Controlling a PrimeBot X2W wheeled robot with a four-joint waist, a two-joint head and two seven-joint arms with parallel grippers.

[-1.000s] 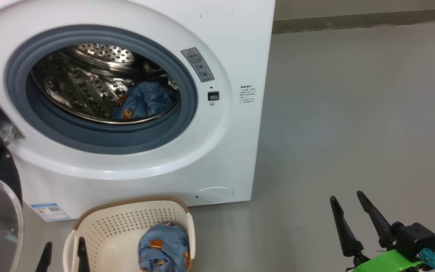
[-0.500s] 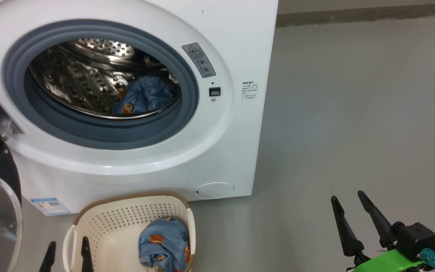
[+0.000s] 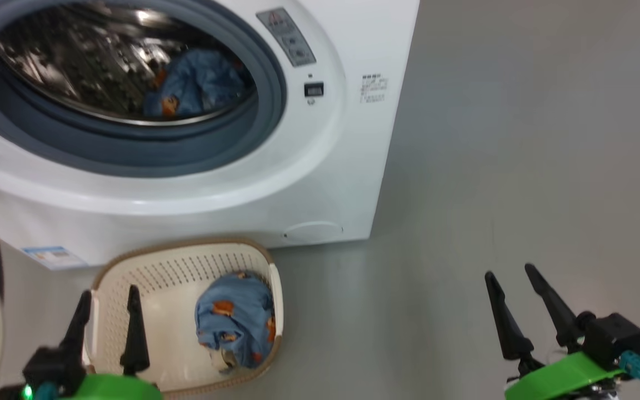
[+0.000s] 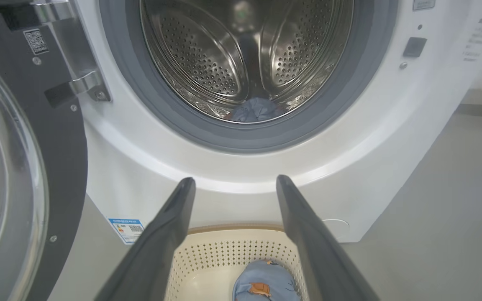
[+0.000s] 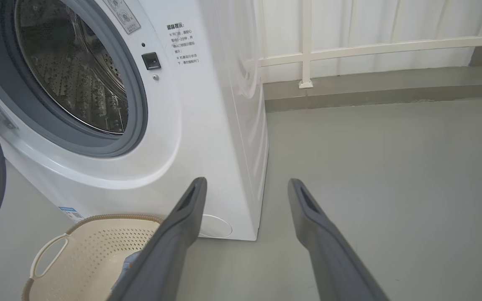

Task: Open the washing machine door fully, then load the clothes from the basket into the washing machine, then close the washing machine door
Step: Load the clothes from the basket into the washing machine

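Jaws gape empty at both lower corners, the left over the basket [image 3: 186, 261].
One clothes bundle [image 3: 234, 319] lies inside; another sits in the washing machine [image 3: 325, 166] drum [image 3: 64, 61], upper left, door [image 4: 63, 167] open.

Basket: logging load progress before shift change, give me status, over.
Left tool open, hovering by basket; right tool open, empty. Washing machine door open. One clothes bundle in drum, one in basket. Nothing blocking.
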